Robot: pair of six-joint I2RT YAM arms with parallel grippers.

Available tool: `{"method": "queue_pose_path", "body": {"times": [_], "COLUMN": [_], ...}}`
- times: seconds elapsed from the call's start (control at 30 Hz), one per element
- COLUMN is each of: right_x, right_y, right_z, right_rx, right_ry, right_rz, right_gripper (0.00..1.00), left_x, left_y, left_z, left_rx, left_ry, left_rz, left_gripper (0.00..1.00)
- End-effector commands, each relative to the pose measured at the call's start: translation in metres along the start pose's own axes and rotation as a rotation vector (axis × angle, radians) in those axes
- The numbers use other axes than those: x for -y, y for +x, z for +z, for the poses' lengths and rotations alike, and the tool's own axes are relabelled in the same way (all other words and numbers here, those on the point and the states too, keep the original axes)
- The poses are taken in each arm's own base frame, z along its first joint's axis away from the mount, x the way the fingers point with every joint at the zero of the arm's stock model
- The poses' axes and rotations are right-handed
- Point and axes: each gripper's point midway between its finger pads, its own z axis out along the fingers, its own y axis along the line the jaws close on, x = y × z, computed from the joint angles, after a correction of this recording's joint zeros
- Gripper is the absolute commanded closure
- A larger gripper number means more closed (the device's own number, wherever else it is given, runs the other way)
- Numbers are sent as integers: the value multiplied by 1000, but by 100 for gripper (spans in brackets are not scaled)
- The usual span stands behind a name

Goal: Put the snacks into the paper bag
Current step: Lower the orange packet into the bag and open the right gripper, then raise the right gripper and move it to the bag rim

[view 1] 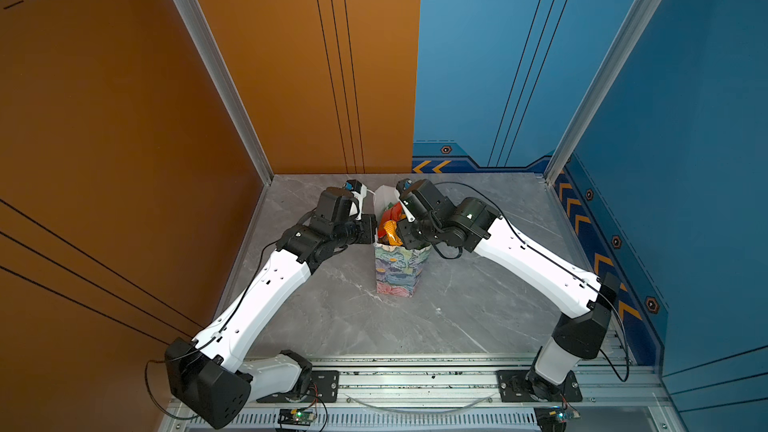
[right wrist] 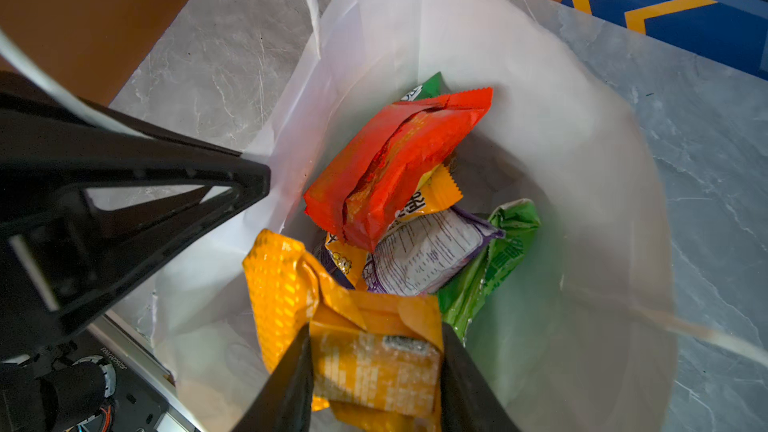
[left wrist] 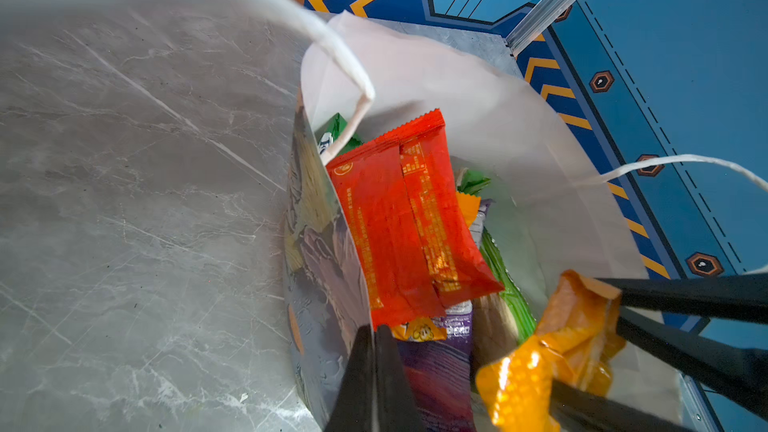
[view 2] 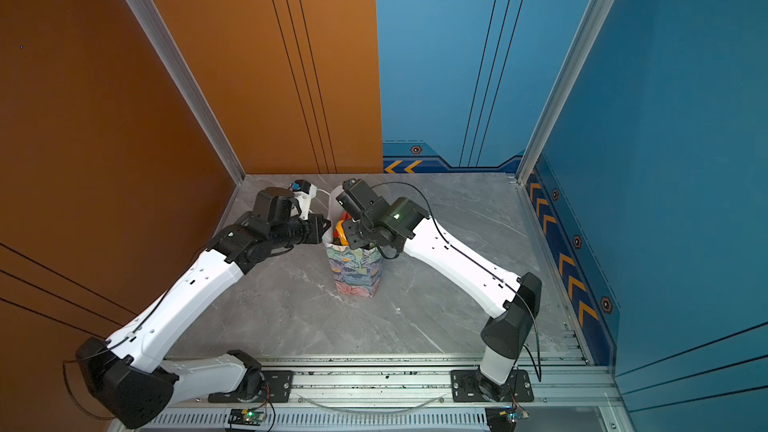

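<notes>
While both arms meet at the bag, in both top views: paper bag (view 1: 397, 274) (view 2: 357, 274) stands upright mid-tabletop (view 1: 478, 309), an arm at each side of its mouth; no packet shows lying outside it; the fingers are too small to read here
Left wrist view: left gripper (left wrist: 374, 330) has its fingers pressed together on the bag's wall at the rim, holding the mouth open; red packet (left wrist: 407, 222) leans inside against that wall
Right wrist view: right gripper (right wrist: 376, 328) has its fingers pinching the orange packet (right wrist: 286, 284) just inside the mouth, above the pile
Clearest in this view: yellow packet (right wrist: 442, 197), purple packet (right wrist: 428, 255) and green packet (right wrist: 503, 251) low in the bag, under the red one
Missing from this view: the floral outside, seen from above and from the left wrist
Done: about 5 packets lie inside
Left: as I judge it, 1 release of the orange packet, then freeing the rim
</notes>
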Motion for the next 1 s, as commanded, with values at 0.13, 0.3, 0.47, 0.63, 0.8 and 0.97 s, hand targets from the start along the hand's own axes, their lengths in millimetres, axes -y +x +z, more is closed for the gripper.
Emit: {"method": "queue_pose_path", "body": {"times": [0.13,0.3,0.47,0.63,0.8,0.97], "right_x": [3,4,4,4,14,31], "right_y": [-5,-9,-13,-20,-27,-26], "right_z": [-12,-20,-31,-49,-76,-89], "right_rx": [23,46,72,117,190,223], "right_ry": [36,43,38,27,114,186], "right_rz": [-31,-29,-23,-5,14,59], "right_gripper": [45,33,29,30,30,31], "left_x": [10,10,10,10,9,8], "left_y": [-15,-15,-15,-15,-15,-14], "left_z": [-4,-4,-4,-3,-3,-3], "left_rx": [64,64,63,64,63,60], "left_ry": [35,35,36,33,29,27], "left_rz": [16,17,17,17,16,16], "left_gripper": [100,100,100,100,100,100]}}
